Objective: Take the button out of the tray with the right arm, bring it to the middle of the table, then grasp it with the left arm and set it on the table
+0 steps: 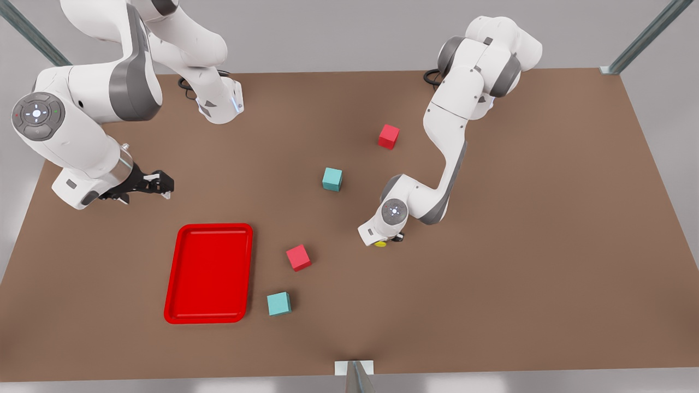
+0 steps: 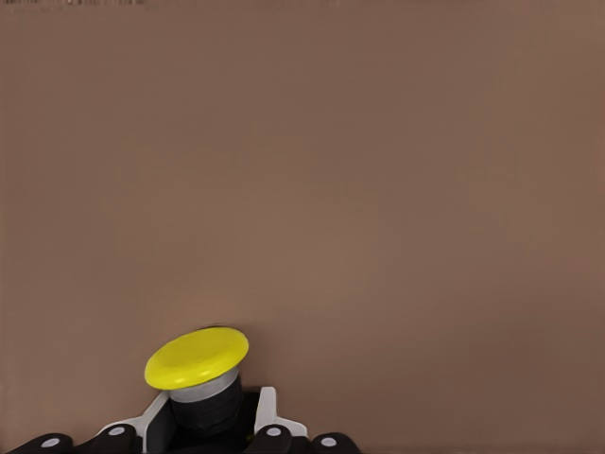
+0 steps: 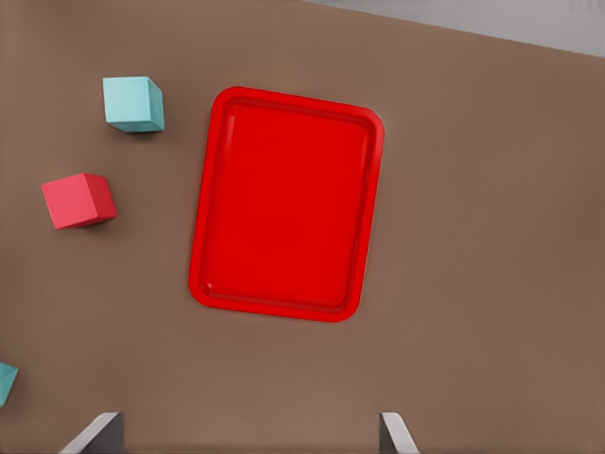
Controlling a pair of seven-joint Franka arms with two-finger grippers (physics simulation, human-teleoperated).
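The button (image 2: 197, 364), a yellow cap on a dark body, sits between the white pads (image 2: 267, 405) of my left gripper (image 2: 210, 421), which is shut on it close above the table (image 2: 378, 189). In the front view this gripper (image 1: 385, 240) points down at mid-table, right of centre, with the yellow cap of the button (image 1: 380, 243) peeking out under it. The red tray (image 1: 210, 273) lies with nothing in it at the front view's left. My right gripper (image 1: 164, 184) hangs open behind the tray, high over the table. From that arm's wrist view, the tray (image 3: 284, 203) lies below its spread fingertips (image 3: 102, 431).
Two red cubes (image 1: 388, 136) (image 1: 298, 257) and two teal cubes (image 1: 332, 179) (image 1: 279, 303) lie scattered between the tray and the left arm. A teal cube (image 3: 133, 103) and a red cube (image 3: 78, 200) lie beside the tray. The brown table (image 1: 546, 245) is bare at the front view's right.
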